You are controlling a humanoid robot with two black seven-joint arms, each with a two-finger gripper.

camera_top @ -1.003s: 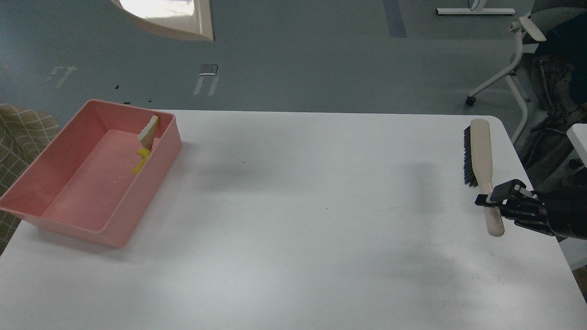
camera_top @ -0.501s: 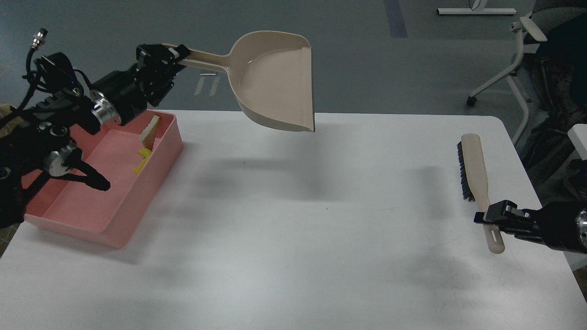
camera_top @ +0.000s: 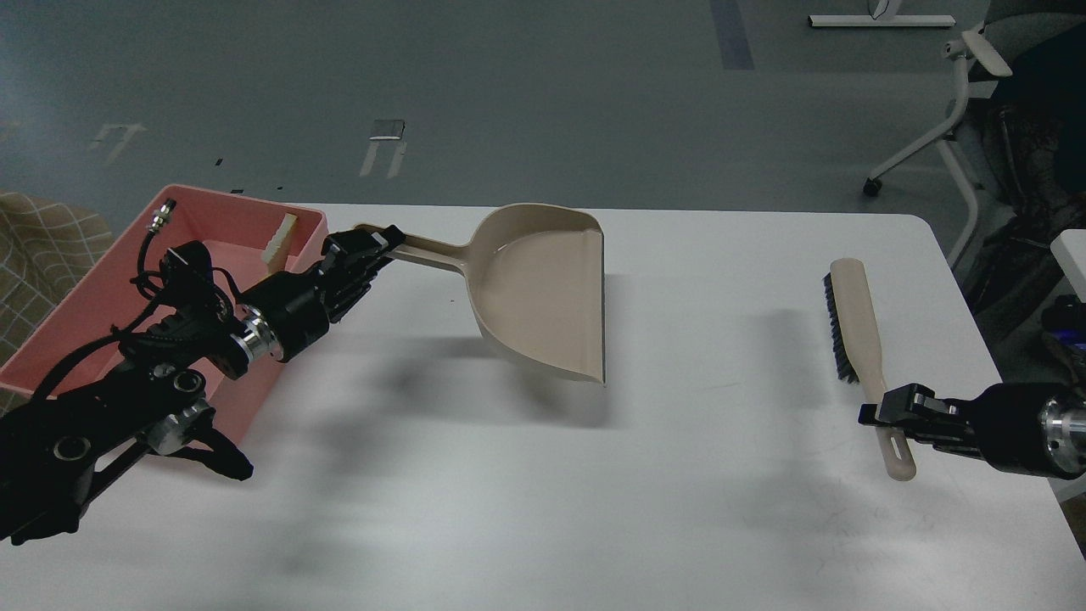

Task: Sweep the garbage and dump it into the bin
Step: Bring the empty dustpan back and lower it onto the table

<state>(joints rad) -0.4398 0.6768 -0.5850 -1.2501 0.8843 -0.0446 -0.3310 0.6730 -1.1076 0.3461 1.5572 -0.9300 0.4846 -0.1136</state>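
Note:
The pink bin (camera_top: 212,208) stands at the table's left, partly hidden by my left arm. The off-white stick (camera_top: 278,242) leans inside against its right wall. The yellow piece is hidden behind my arm. My left gripper (camera_top: 373,246) is shut on the handle of the beige dustpan (camera_top: 539,293), which hangs low over the table's middle and is empty. My right gripper (camera_top: 887,416) is shut on the handle of the beige brush (camera_top: 857,327) at the right, bristles facing left.
The white table (camera_top: 543,492) has its right edge close to the brush. An office chair (camera_top: 976,102) stands beyond the table's far right corner. A checked fabric (camera_top: 42,246) shows at the left of the bin.
My left arm has brought the dustpan down and toward me, from high above the far edge to low over the table's middle. The right gripper moved the brush slightly left.

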